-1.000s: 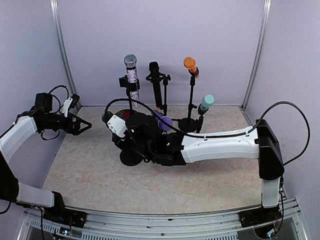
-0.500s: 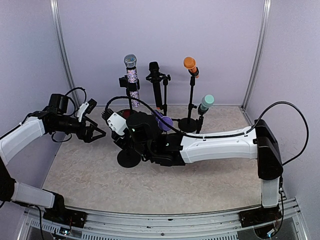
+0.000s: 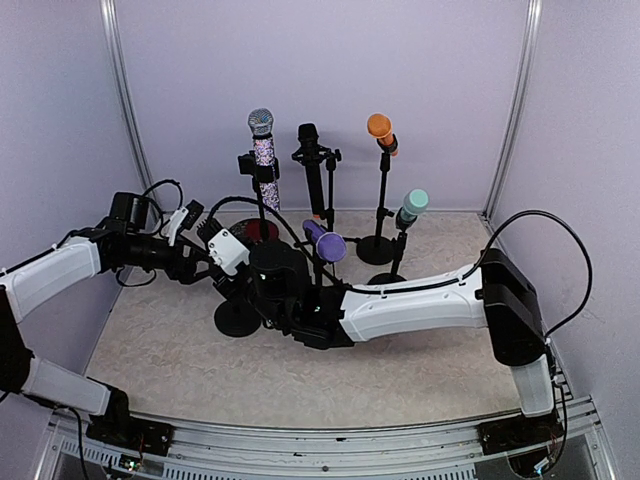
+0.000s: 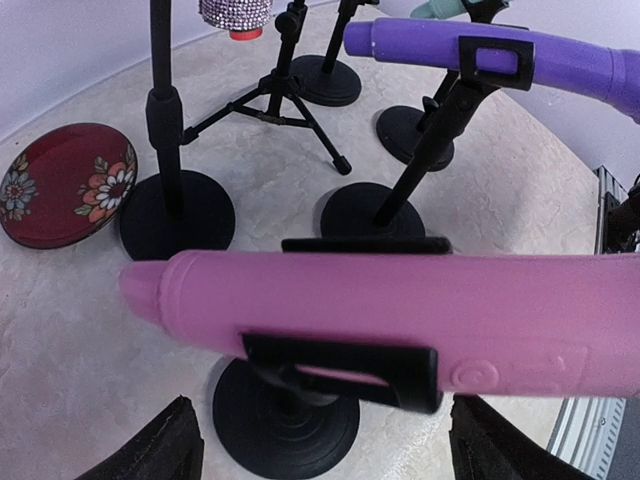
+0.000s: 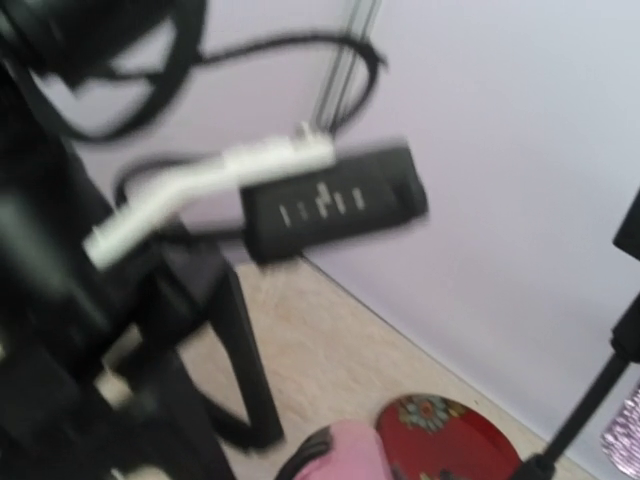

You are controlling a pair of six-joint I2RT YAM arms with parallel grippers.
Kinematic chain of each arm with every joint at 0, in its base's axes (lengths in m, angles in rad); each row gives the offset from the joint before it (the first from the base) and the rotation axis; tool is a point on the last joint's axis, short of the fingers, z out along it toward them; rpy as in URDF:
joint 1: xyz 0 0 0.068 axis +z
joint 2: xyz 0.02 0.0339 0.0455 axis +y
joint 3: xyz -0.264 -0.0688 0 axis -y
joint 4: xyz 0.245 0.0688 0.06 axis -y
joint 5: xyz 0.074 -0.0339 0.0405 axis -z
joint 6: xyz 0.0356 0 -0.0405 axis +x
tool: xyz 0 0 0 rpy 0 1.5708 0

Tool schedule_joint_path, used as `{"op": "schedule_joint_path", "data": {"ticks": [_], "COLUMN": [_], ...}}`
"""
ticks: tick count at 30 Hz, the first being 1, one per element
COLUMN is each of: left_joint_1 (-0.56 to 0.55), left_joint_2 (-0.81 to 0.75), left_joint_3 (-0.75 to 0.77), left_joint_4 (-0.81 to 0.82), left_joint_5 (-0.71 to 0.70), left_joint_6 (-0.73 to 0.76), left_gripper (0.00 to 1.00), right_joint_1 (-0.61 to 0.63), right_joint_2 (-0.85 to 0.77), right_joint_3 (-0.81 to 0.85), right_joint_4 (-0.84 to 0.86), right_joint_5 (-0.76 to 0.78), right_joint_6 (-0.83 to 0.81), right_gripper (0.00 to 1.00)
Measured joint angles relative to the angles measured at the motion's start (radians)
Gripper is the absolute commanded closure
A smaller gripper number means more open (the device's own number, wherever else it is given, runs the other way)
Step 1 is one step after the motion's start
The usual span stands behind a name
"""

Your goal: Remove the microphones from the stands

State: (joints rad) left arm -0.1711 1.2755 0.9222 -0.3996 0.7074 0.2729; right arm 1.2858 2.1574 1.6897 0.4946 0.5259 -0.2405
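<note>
A pink microphone (image 4: 380, 310) lies level in the black clip (image 4: 345, 370) of a stand with a round base (image 4: 285, 420). My left gripper (image 4: 320, 405) is open, its fingers (image 4: 150, 450) wide apart on either side of the stand below the microphone, not touching it. From above, my left gripper (image 3: 200, 262) sits just left of my right gripper (image 3: 250, 285), whose wrist hides the microphone; the stand base (image 3: 238, 320) shows below. In the blurred right wrist view only a small part of the pink microphone (image 5: 345, 455) shows at the bottom edge; the right gripper looks shut on it.
A purple microphone (image 3: 325, 243) on its own stand is close behind. Sparkly (image 3: 262, 140), black (image 3: 310, 150), orange (image 3: 380, 130) and green (image 3: 411, 207) microphones stand further back. A red flowered plate (image 4: 60, 185) lies on the table at the back left. Walls enclose three sides.
My left arm has reached right until its gripper straddles the stand, its jaws narrowing a little. My right arm has shifted left, and the stand base has slid left with it.
</note>
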Motion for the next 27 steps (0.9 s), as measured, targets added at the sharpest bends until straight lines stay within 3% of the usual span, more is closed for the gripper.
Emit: {"op": "schedule_joint_path", "data": {"ticks": [6,17,27], "left_joint_1": [-0.010,-0.010,-0.025], "left_joint_2": [0.044,0.049,0.049], "left_joint_3": [-0.033,-0.059,-0.093], "left_joint_4": [0.035,0.099,0.134], "left_joint_5": [0.004,0.014,0.028], "left_joint_6": [-0.018,-0.030,-0.011], "left_gripper": [0.31,0.81,0.93], "right_joint_1": [0.008,0.008,0.003], "right_joint_2": [0.032,0.040,0.026], "right_joint_3": [0.011,0.014,-0.054], "right_joint_4": [0.072,0.126,0.212], "right_joint_5": [-0.019,-0.024,-0.039], "right_joint_6": [0.014,0.048,0.043], "right_gripper": [1.00,1.00,1.00]}}
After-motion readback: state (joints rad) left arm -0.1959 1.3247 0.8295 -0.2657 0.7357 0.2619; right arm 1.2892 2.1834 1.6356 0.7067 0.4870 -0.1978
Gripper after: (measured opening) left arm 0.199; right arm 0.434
